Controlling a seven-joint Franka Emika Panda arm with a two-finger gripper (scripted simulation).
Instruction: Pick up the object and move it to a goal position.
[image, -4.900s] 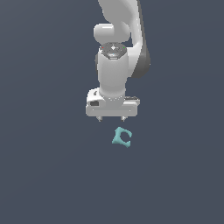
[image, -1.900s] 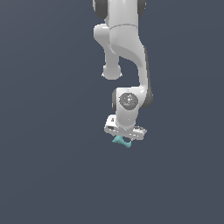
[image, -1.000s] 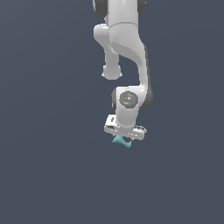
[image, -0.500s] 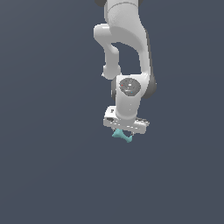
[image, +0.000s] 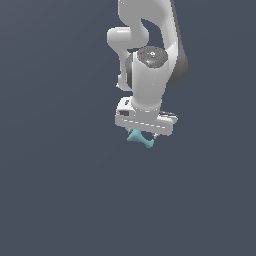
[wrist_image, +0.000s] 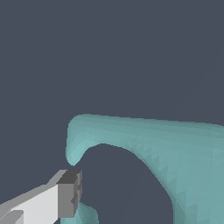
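The object (image: 140, 139) is a small teal piece with pointed corners, hanging just under the white hand in the exterior view. My gripper (image: 143, 133) is shut on it from above, and the hand hides the object's upper part. The lower right of the wrist view is filled by the object (wrist_image: 175, 148), its curved notch facing one grey-padded fingertip (wrist_image: 69, 193) that lies against its edge. The other finger is out of that view.
The white arm (image: 150, 55) rises above the hand to the picture's top edge. Around it there is only a plain dark grey-blue surface (image: 60, 190), with no other objects or edges in view.
The gripper came down over the object, closed on it, and in the last half second has risen with the object in it, while the wrist straightened.
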